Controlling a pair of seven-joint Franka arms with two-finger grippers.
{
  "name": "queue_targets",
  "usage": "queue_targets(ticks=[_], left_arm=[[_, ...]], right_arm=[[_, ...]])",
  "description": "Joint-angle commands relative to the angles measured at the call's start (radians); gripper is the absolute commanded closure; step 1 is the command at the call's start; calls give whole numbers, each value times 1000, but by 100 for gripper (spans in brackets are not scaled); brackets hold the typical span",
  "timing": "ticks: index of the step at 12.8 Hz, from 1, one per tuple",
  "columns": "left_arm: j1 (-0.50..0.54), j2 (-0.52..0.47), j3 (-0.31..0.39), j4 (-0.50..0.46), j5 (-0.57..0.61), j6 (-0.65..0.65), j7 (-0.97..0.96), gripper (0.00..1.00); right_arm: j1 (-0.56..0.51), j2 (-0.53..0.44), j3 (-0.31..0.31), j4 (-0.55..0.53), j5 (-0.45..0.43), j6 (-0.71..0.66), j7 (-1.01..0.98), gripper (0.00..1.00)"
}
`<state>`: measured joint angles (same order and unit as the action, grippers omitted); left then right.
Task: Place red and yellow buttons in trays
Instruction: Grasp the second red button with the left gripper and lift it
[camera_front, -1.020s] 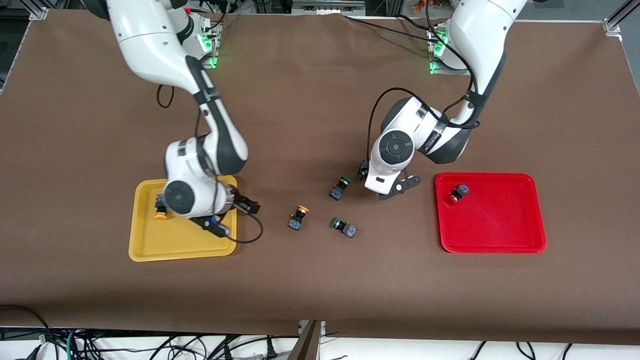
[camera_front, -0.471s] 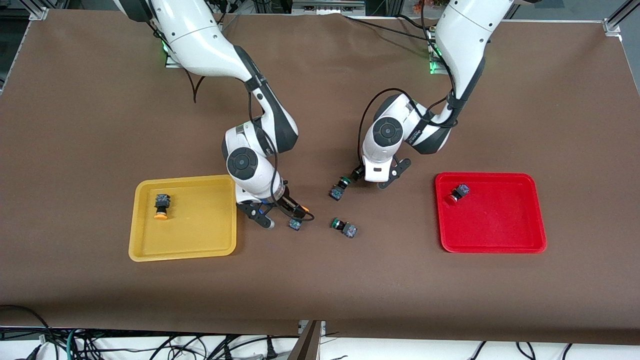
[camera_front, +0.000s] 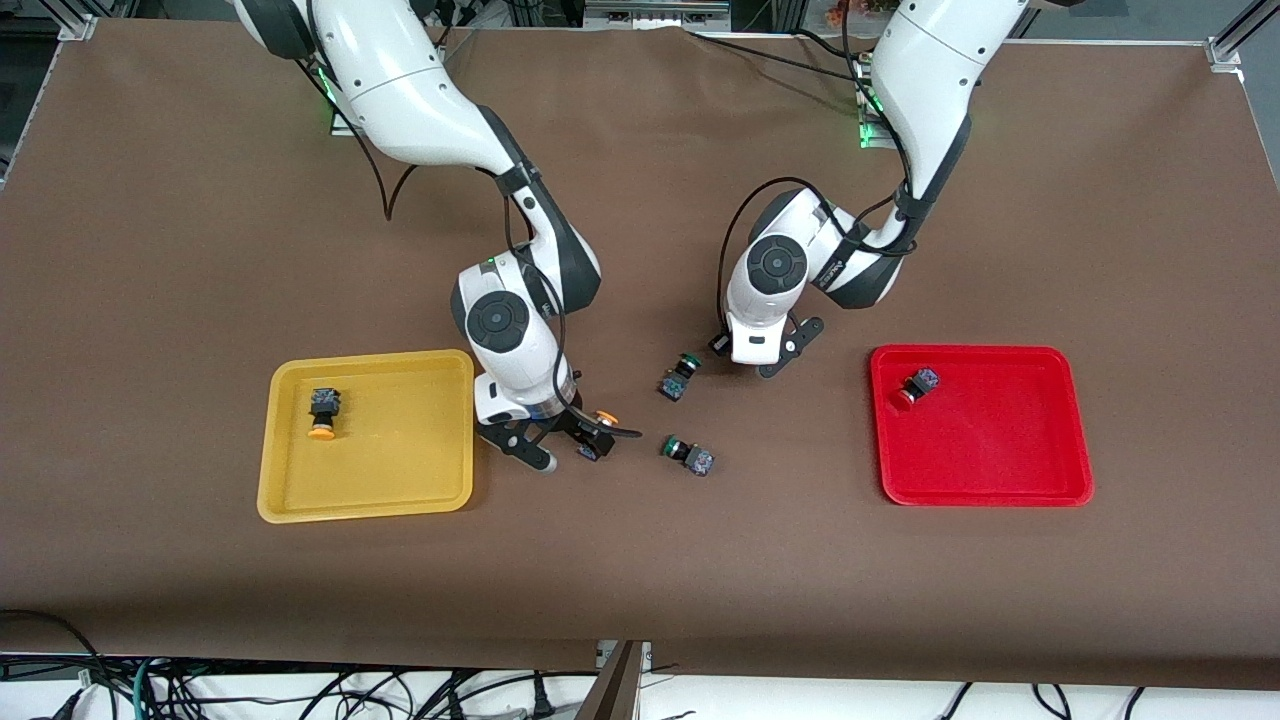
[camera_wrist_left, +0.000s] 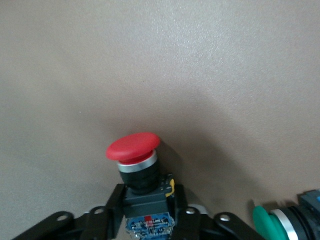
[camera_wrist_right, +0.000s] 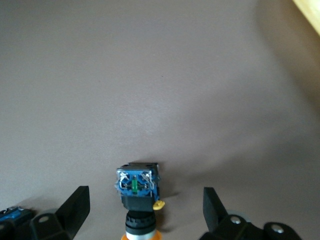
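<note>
Front view, centre of frame: right gripper (camera_front: 560, 440) spread wide around a yellow button (camera_front: 597, 432) lying on the table (camera_front: 640, 560), gripping nothing; left gripper (camera_front: 752, 350) closing on a red button (camera_wrist_left: 137, 167), low over the table, beside a green button (camera_front: 679, 375); another green button (camera_front: 688, 454) lower in the frame. Left of frame, yellow tray (camera_front: 400, 480) with one yellow button (camera_front: 322, 412) inside; right of frame, red tray (camera_front: 1000, 470) with one red button (camera_front: 914, 388) in its upper left corner.
</note>
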<state>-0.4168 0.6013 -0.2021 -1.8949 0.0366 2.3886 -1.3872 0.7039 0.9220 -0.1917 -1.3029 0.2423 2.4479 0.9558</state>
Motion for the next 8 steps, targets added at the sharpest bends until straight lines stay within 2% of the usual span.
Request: queue_targets(ticks=[1, 3, 4, 5, 6, 7, 8], left_arm=[[10, -23, 7, 23, 0, -32, 2, 91], [55, -32, 4, 142, 0, -290, 95, 90], [64, -32, 6, 201, -1, -409, 158, 90], [81, -32, 9, 245, 0, -490, 206, 90], [111, -34, 10, 285, 2, -570, 265, 90], [139, -40, 10, 322, 2, -645, 351, 90], [167, -47, 13, 351, 3, -701, 446, 90]], right_arm=[[12, 78, -3, 53, -14, 55, -26, 0], [14, 118, -3, 66, -14, 98, -28, 3], [19, 126, -3, 74, -14, 98, -31, 33], [19, 124, -2, 77, -14, 92, -34, 77], [19, 123, -3, 80, -14, 82, -35, 92], [17, 118, -3, 82, -14, 63, -43, 98], [17, 112, -3, 89, -12, 33, -48, 99]])
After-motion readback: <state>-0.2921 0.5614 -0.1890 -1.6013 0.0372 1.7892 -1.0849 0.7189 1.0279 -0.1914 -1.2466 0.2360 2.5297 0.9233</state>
